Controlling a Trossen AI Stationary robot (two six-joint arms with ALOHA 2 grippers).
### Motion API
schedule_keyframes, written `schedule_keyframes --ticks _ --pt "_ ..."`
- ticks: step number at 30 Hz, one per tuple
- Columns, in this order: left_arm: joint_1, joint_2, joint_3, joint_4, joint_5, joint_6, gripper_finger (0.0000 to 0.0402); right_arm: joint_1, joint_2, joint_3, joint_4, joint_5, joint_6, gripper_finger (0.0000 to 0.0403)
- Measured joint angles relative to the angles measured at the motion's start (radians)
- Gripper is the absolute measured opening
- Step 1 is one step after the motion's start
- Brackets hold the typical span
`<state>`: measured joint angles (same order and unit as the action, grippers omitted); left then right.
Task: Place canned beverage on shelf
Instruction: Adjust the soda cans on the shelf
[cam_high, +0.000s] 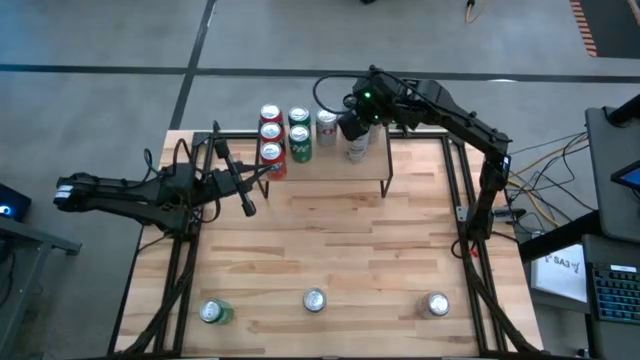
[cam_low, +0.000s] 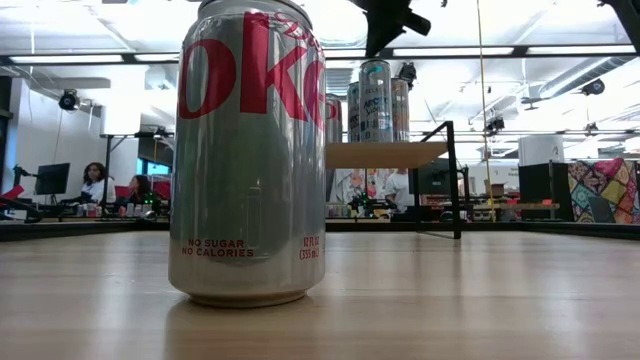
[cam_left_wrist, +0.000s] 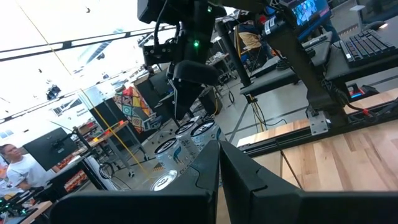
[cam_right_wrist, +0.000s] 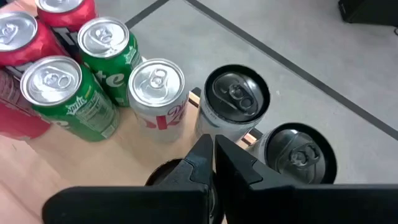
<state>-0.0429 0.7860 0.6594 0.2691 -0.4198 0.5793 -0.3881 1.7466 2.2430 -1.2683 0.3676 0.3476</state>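
Observation:
The shelf (cam_high: 340, 168) stands at the table's far middle on black legs. It carries red cans (cam_high: 270, 132), green cans (cam_high: 299, 140), a silver can (cam_high: 326, 125) and dark-topped cans (cam_right_wrist: 236, 93). My right gripper (cam_right_wrist: 211, 149) is shut and hangs just above the dark-topped cans at the shelf's right part, also seen as my right gripper (cam_low: 385, 35) over the cans (cam_low: 375, 100). I see it touching none of them. My left gripper (cam_left_wrist: 219, 168) is shut and empty, raised near the shelf's left end (cam_high: 262, 172).
Three more cans stand upright along the near edge: a green one (cam_high: 213, 313), a silver one (cam_high: 314, 300) that fills the low view's foreground (cam_low: 248, 150), and another silver one (cam_high: 436, 304). Bare wood lies between them and the shelf. People sit beyond the table (cam_low: 95, 185).

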Motion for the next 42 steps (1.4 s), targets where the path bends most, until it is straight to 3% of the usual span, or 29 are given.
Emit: schedule_keyframes --ticks 42 --pt "0.0 0.0 0.0 0.0 -0.016 0.004 0.0 0.015 0.031 -0.045 -0.001 -0.013 -0.003 0.0009"
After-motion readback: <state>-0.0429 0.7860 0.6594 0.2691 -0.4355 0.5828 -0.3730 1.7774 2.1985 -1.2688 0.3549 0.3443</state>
